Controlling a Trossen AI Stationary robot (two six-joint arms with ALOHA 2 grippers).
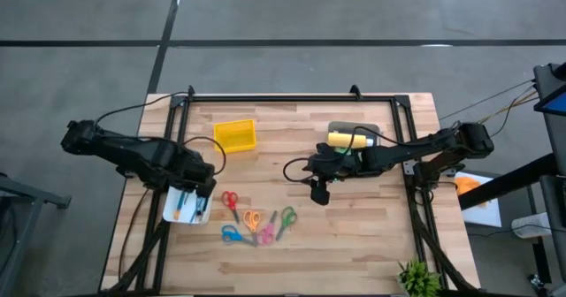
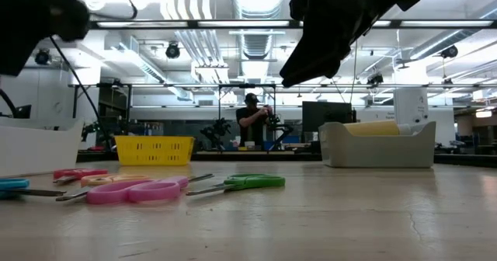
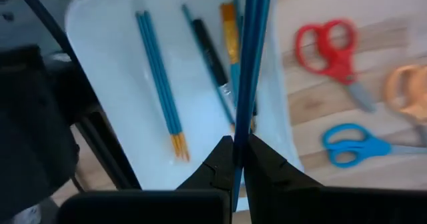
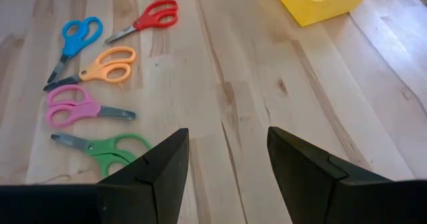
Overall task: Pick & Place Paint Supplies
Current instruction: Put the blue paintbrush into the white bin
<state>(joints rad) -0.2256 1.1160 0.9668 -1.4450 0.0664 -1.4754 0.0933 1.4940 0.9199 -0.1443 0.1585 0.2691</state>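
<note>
Your left hand (image 3: pixel 239 159) is pinched shut on a teal brush (image 3: pixel 252 64), holding it just above the white tray (image 3: pixel 120 104), where more teal brushes (image 3: pixel 160 84) and a black pen (image 3: pixel 208 51) lie. Your right hand (image 4: pixel 227 161) hangs empty with its fingers spread, farther from the tray than the scissors (image 4: pixel 100 67). A yellow bottle (image 1: pixel 347 139) lies in the grey tray (image 1: pixel 354 129) beyond it.
</note>
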